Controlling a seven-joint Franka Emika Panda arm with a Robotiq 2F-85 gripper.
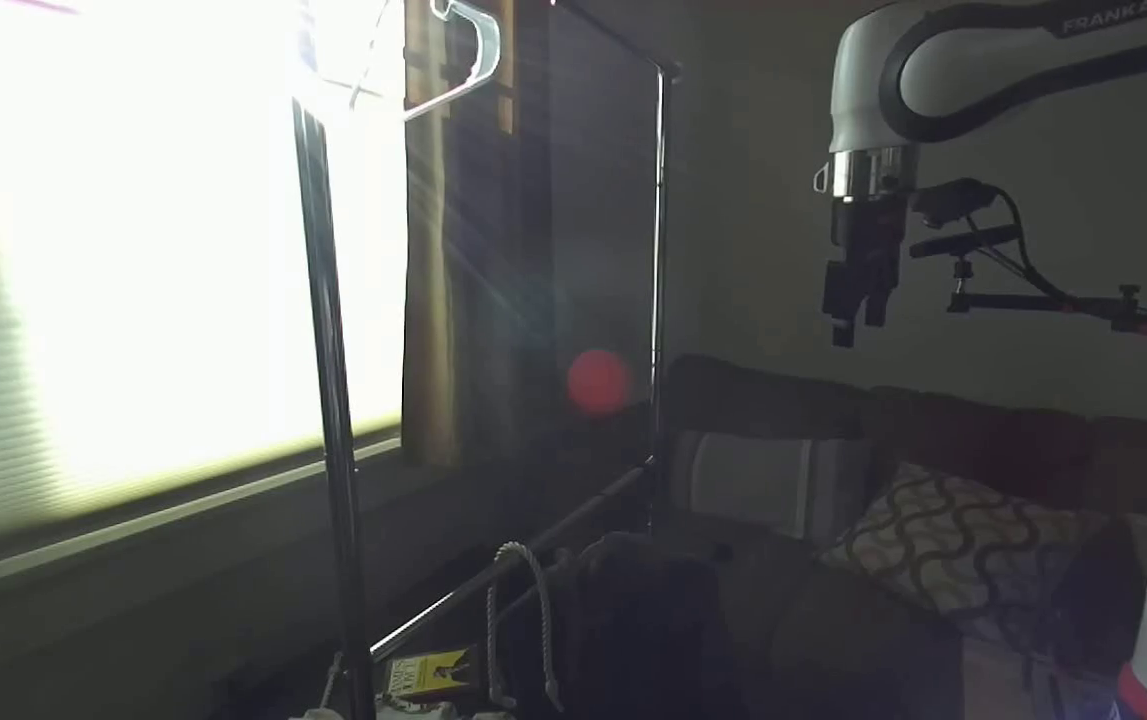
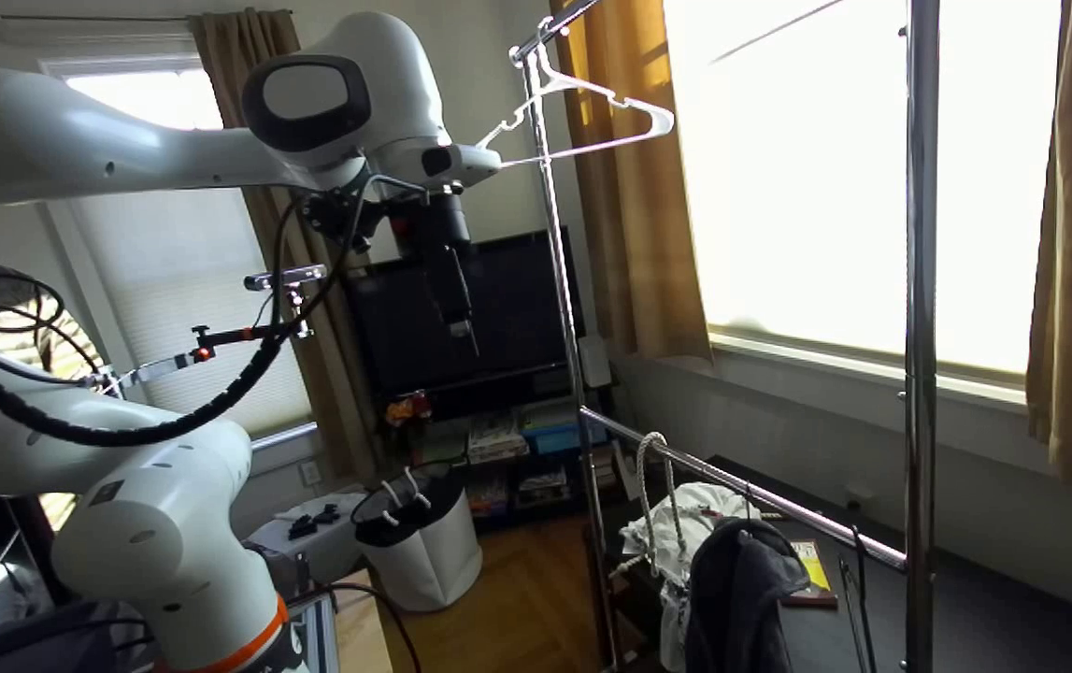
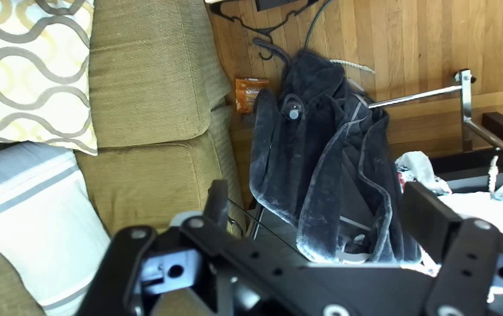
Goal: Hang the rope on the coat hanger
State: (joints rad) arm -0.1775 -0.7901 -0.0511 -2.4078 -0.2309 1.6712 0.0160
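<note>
Rope (image 2: 643,477) hangs looped over the lower rail (image 2: 825,525) of the metal rack (image 2: 921,327) in both exterior views, lower than the white coat hanger (image 2: 624,140) on the top rail (image 2: 577,13). The claw (image 3: 321,206) is spread wide. "FRANKA" stands on the arm (image 1: 973,85); an orange packet (image 3: 246,105) shows "Sun"; lettering on a yellow cover (image 1: 423,675) is too blurred to read.

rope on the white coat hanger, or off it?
Off. In both exterior views the rope is draped over the lower rack rail, well below the white coat hanger.
</note>
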